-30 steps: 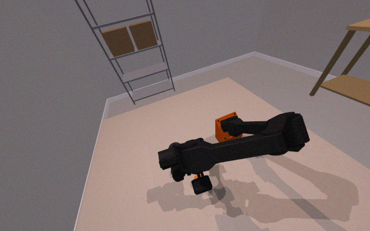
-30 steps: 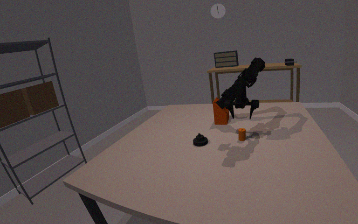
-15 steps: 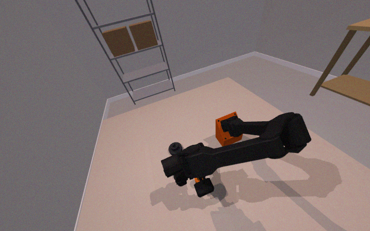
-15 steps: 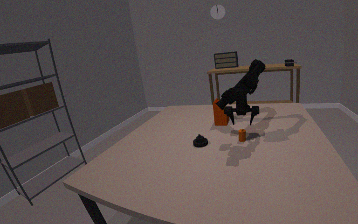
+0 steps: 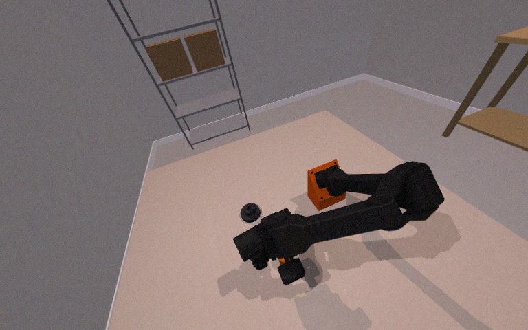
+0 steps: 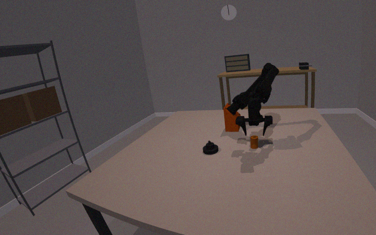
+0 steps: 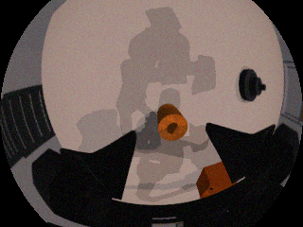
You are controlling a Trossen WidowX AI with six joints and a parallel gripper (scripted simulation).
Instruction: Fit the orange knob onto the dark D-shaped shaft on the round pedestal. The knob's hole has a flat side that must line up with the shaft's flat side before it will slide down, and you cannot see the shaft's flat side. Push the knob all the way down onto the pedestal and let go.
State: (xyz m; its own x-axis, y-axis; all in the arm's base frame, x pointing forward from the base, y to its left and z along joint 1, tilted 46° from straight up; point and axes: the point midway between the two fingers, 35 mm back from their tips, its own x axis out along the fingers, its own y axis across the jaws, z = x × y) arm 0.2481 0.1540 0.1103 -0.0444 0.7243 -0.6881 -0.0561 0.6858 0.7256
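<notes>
The orange knob [image 5: 282, 260] [image 6: 254, 143] [image 7: 167, 113] stands upright on the table, its hole facing up. In the top view the arm hides most of it. My gripper [image 6: 254, 135] [image 7: 172, 130] is open and empty, pointing down over the knob. In the exterior view the fingertips are on either side of the knob and about level with its top or a little higher. The dark round pedestal [image 5: 250, 213] [image 6: 210, 150] [image 7: 246, 85] stands apart to one side, with its shaft [image 6: 209, 141] [image 7: 263, 87] bare. The shaft's flat side cannot be made out.
An orange box-like block [image 5: 312, 191] [image 6: 231, 123] [image 7: 216, 180] with a sloped face stands on the table [image 5: 186, 202] [image 6: 166, 177] behind the pedestal and knob in the exterior view, the base of the arm. A metal shelf rack [image 6: 64, 98] and a wooden bench [image 6: 312, 88] stand away from the table.
</notes>
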